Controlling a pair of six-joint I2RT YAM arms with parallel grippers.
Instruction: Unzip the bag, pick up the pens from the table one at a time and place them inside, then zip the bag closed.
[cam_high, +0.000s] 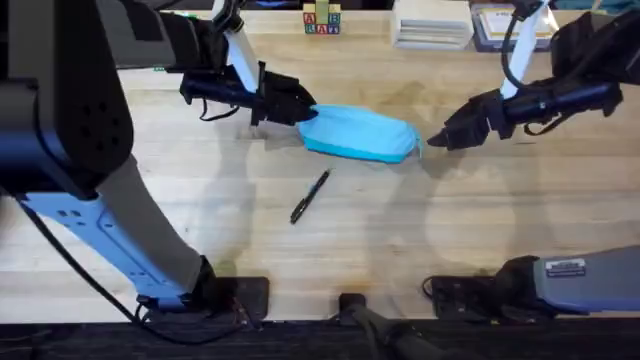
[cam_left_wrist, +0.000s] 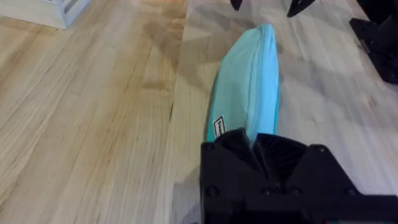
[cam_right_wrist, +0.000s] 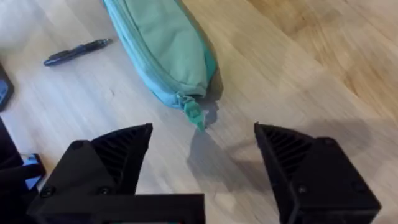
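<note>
The light-blue bag (cam_high: 360, 133) lies across the middle of the table (cam_high: 200, 200), its zipper closed. My left gripper (cam_high: 305, 108) is shut on the bag's left end; in the left wrist view the fabric (cam_left_wrist: 249, 81) runs straight into that gripper (cam_left_wrist: 255, 146). My right gripper (cam_high: 435, 140) is open just off the bag's right end. In the right wrist view the zipper pull (cam_right_wrist: 194, 115) sticks out of the bag (cam_right_wrist: 165, 43) toward the gap of the right gripper (cam_right_wrist: 202, 149), untouched. One slim black pen (cam_high: 310, 196) lies in front of the bag, also seen as the pen (cam_right_wrist: 78, 51).
Toy letter blocks (cam_high: 321, 20), a white box (cam_high: 432, 25) and a flat case (cam_high: 498, 25) line the table's far edge. The arm bases (cam_high: 230, 295) stand at the near edge. Bare wood lies around the pen.
</note>
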